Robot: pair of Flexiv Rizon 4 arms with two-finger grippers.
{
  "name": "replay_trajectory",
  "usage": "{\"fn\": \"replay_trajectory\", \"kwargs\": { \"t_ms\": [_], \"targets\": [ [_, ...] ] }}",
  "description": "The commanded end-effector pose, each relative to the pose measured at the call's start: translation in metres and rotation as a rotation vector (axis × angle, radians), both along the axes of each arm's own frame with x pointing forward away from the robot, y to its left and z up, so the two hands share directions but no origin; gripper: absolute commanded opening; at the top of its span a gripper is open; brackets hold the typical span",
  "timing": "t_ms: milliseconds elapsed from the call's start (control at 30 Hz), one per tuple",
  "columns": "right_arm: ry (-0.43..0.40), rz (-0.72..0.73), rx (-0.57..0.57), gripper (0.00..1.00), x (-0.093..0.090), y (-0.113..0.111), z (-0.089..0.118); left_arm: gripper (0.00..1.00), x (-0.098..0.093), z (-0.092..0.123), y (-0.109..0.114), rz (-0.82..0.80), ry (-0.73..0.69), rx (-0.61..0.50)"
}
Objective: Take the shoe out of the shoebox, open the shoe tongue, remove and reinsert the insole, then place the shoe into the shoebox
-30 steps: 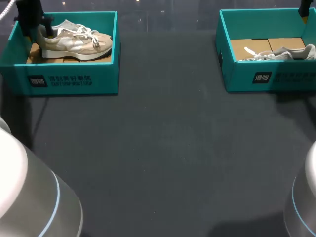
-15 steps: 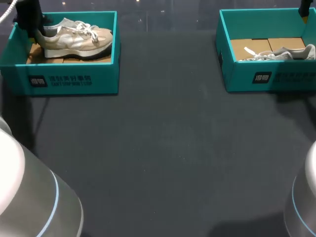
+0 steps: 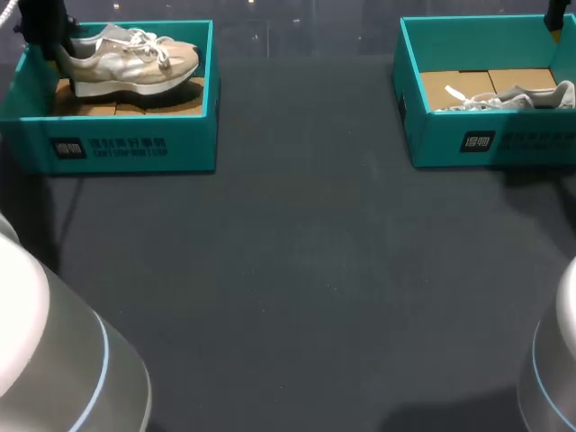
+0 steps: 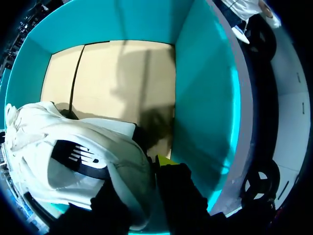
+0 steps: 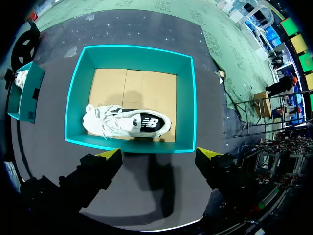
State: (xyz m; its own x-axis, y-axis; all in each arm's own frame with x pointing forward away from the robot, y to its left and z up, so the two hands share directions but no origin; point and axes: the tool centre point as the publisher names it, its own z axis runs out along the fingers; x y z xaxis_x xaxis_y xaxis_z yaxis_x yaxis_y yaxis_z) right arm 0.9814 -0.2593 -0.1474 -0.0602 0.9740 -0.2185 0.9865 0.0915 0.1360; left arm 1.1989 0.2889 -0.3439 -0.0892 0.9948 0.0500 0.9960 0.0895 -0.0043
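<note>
A beige and white shoe hangs slightly raised inside the left teal shoebox. My left gripper is shut on its heel. From the left wrist, the heel collar of the shoe sits pinched in the left gripper, with one yellow fingertip showing beside the box wall. High above the right teal shoebox, my right gripper stands open and holds nothing. A second white shoe stands upright in that box.
The right shoebox with its shoe stands at the table's back right. Dark table surface stretches between the two boxes. Both boxes have cardboard floors.
My left gripper has shut on the shoe's heel and raised it; the shoe now sits higher and farther back in the left box. The right arm has not moved.
</note>
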Motion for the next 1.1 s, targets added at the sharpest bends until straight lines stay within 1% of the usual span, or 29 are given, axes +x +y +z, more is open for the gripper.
{"fn": "replay_trajectory", "kwargs": {
  "t_ms": [33,100,133,233,700,833,933,1100],
  "targets": [
    [0.001,0.000,0.000,1.00,0.001,0.000,0.000,0.00,-0.011,0.037,0.002,0.002,-0.015,-0.015],
    [0.001,0.000,0.000,1.00,0.001,0.000,0.000,0.00,-0.013,0.054,0.001,0.003,-0.037,-0.016],
    [0.001,0.000,0.000,1.00,0.001,0.000,0.000,0.00,-0.013,0.058,0.001,0.002,-0.038,-0.017],
    [0.001,0.000,0.000,1.00,0.001,0.000,0.000,0.00,-0.014,0.083,0.000,-0.007,-0.054,-0.020],
    [0.001,0.000,0.000,1.00,0.001,0.000,0.000,0.00,-0.019,0.154,-0.004,0.035,-0.108,0.047],
    [0.001,0.000,0.000,1.00,0.001,0.000,0.000,0.00,-0.031,0.177,-0.005,0.046,-0.121,0.050],
    [0.001,0.000,0.000,1.00,0.001,0.000,0.000,0.00,-0.045,0.192,-0.008,0.057,-0.128,0.055],
    [0.001,0.000,0.000,1.00,0.001,0.000,0.000,0.00,-0.073,0.205,-0.019,0.066,-0.134,0.088]
  ]
}}
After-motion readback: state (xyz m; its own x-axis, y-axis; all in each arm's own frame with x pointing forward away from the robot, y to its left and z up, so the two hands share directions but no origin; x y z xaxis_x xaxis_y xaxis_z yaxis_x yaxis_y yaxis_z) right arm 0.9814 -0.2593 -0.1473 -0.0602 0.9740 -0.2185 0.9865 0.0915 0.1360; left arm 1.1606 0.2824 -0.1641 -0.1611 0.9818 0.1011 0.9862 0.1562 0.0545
